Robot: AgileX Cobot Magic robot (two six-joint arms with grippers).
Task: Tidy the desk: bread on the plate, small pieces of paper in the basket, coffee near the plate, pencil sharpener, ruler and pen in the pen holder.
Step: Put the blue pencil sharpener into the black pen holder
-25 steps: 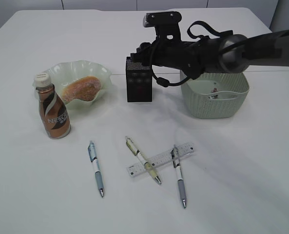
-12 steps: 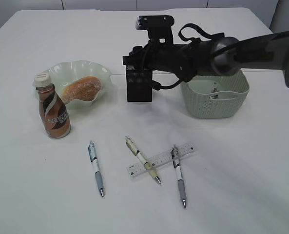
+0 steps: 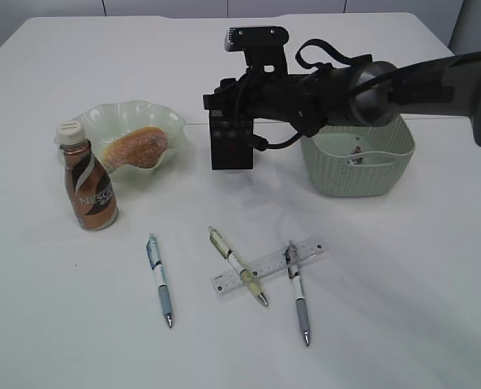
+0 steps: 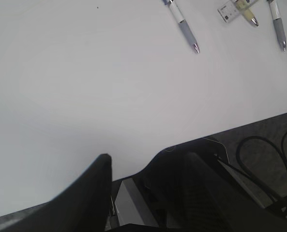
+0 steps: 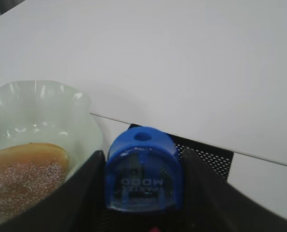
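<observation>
My right gripper (image 5: 143,176) is opening around a blue pencil sharpener (image 5: 143,164), held right above the open top of the black mesh pen holder (image 5: 208,153). In the exterior view the right gripper (image 3: 222,104) hovers at the pen holder (image 3: 232,146). The bread (image 3: 135,147) lies in the pale green plate (image 3: 110,113), and the coffee (image 3: 88,188) stands beside it. The ruler (image 3: 268,263) lies under two crossed pens (image 3: 238,265) (image 3: 298,293); a third pen (image 3: 161,279) lies to the left. My left gripper (image 4: 148,174) is open and empty at the desk's near edge.
The grey-green basket (image 3: 358,166) stands right of the pen holder with small pieces of paper (image 3: 355,154) inside. The right arm (image 3: 402,81) stretches over the basket. Cables (image 4: 264,154) and floor show beyond the desk edge (image 4: 240,125) in the left wrist view.
The right gripper with the sharpener has shifted left, from the holder's right side to over its top, and has held almost still for the last half second.
</observation>
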